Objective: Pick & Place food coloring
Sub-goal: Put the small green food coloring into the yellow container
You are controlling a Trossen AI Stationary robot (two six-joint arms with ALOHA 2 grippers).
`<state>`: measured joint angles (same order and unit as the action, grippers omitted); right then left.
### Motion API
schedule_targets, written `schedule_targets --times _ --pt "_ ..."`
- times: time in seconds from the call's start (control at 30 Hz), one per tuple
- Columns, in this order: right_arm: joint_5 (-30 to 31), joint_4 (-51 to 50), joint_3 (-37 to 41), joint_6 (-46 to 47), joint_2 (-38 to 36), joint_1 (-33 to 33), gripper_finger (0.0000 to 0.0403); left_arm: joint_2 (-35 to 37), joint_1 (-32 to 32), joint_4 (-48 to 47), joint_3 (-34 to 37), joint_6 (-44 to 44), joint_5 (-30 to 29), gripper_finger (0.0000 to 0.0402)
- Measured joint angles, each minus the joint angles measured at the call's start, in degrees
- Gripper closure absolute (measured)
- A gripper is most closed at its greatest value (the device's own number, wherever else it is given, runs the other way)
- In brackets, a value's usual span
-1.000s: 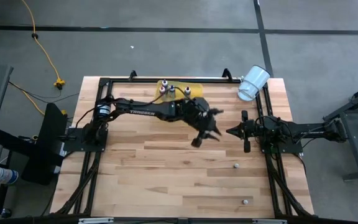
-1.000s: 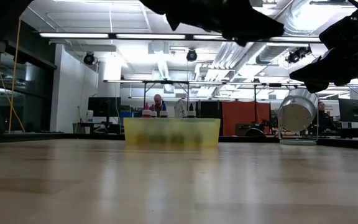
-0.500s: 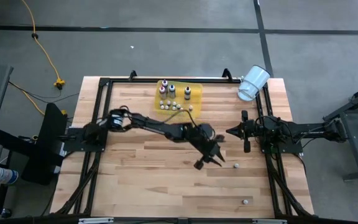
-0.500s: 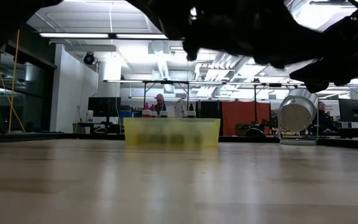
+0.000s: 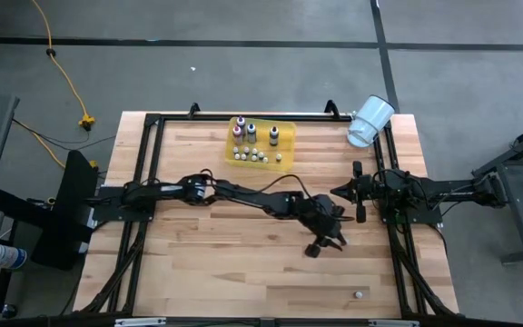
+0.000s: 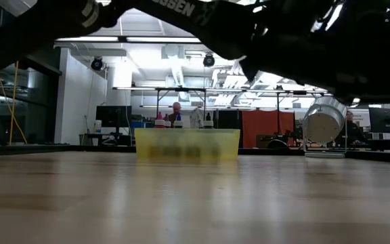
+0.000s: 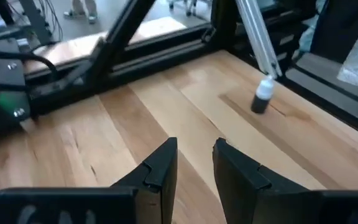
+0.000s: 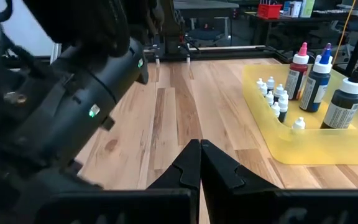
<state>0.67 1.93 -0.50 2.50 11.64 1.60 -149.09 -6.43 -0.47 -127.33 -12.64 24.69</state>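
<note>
While the right arm stayed parked at the right side of the worktop (image 5: 207, 263) with its claw (image 8: 199, 163) clenched on nothing, the left arm (image 5: 243, 193) had swung in the last second away from the yellow tray (image 8: 303, 152) at the far edge and out toward the near right. That uncovered the tray in the high view. In it stood the food coloring already gathered (image 5: 254, 145), a few taller bottles at the back and a cluster of tiny pale ones in front. The shift appeared to mark the end of one delivery and the start of the next fetch. The left claw (image 7: 196, 163) was released and empty, its two fingers standing a little apart with only bare wood between them. Ahead of it, near the frame rail on the right, stood a small dark bottle with a pale cap (image 7: 263, 97), upright and on its own, probably the next target. One more stray bottle (image 5: 359, 294) lay farther toward the near right corner, well apart from everything else, so at least two pieces seemed left to collect. The left arm was stretched long and low across the middle of the worktop, its wrist angled down toward the wood. The white cup (image 5: 370, 120) lay on its side at the far right corner.
</note>
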Motion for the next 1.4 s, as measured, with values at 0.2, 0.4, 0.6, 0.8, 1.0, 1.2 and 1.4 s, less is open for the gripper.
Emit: schedule_targets --times 0.2,0.4,0.6,0.8,1.0,1.2,1.4 --pt "0.0 0.0 0.0 0.0 0.0 0.0 0.0402 -2.2 -0.5 0.1 -2.3 1.1 -2.9 0.0305" --pt "0.0 0.0 0.0 0.0 0.0 0.0 0.0402 -2.1 -0.8 0.2 -1.6 1.0 -11.0 0.0305" --pt "0.0 0.0 0.0 0.0 0.0 0.0 0.0402 -2.7 -0.7 1.4 -1.7 1.0 -15.3 0.0305" --pt "0.0 0.0 0.0 0.0 0.0 0.0 0.0402 -3.4 -1.2 0.9 -1.6 2.4 -15.5 0.0305" --pt "0.0 0.0 0.0 0.0 0.0 0.0 0.0402 -4.0 -1.2 0.8 -1.6 3.7 -16.6 0.0304" --pt "0.0 0.0 0.0 0.0 0.0 0.0 0.0402 -4.0 -1.5 0.8 -1.6 4.1 -16.9 0.0304" --pt "0.0 0.0 0.0 0.0 0.0 0.0 0.0402 -4.0 -1.5 1.7 -1.6 4.1 -16.1 0.0304"
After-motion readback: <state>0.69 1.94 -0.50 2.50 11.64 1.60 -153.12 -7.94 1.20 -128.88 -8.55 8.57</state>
